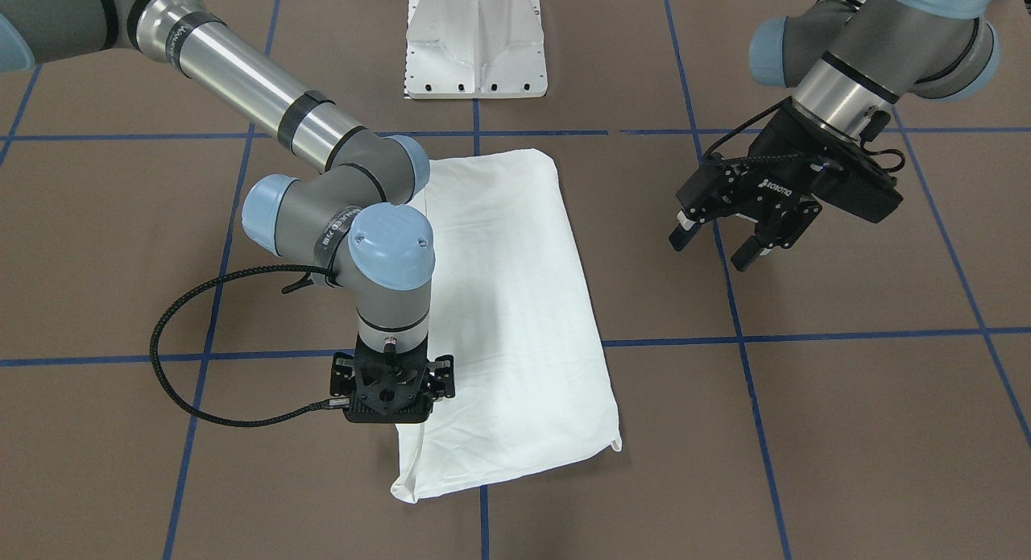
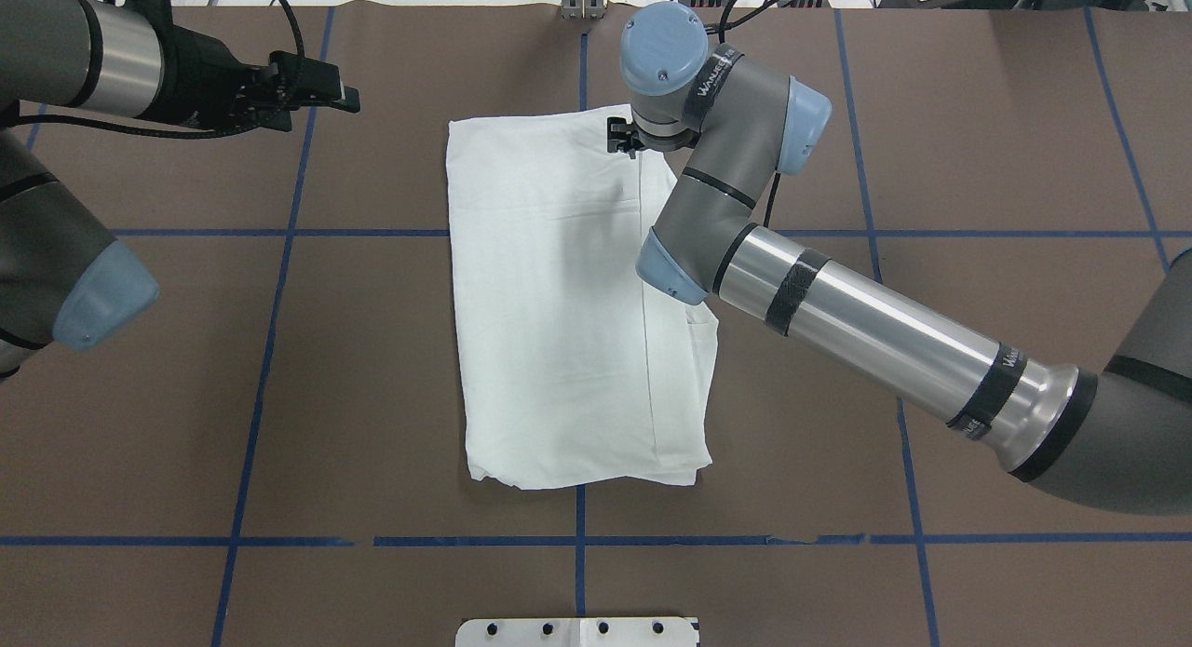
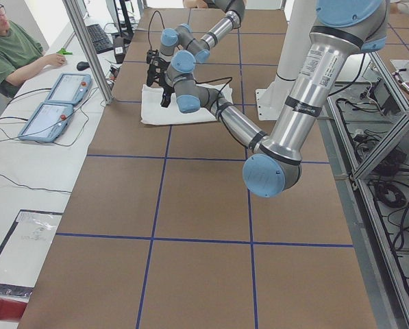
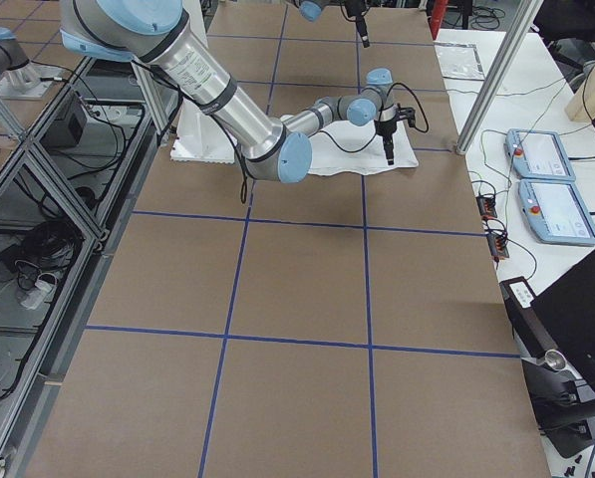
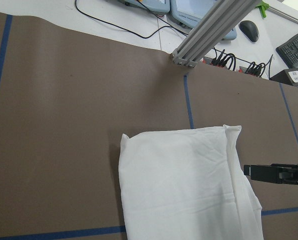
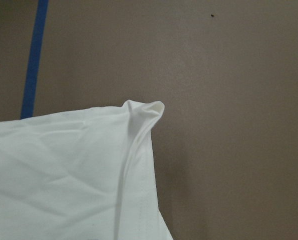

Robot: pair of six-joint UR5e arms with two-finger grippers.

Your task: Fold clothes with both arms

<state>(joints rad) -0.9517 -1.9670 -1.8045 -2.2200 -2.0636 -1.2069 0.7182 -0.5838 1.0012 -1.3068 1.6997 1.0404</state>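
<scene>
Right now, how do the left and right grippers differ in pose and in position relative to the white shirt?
The left gripper hangs tilted over bare table, clear of the shirt; the right gripper points straight down at a corner of the shirt. The left gripper's jaws stand open; the right gripper's are open too. Both are black two-finger grippers.

T-shirt (image 1: 515,302) was plain white; table (image 1: 846,431) beneath it was matt brown, crossed by a grid of blue tape lines; left arm (image 1: 878,44) and right arm (image 1: 242,76) beside the T-shirt were grey and silver with light blue caps and black bands; left gripper (image 1: 709,252) and right gripper (image 1: 392,403) were black; pedestal base (image 1: 475,44) beyond the T-shirt was white.
</scene>
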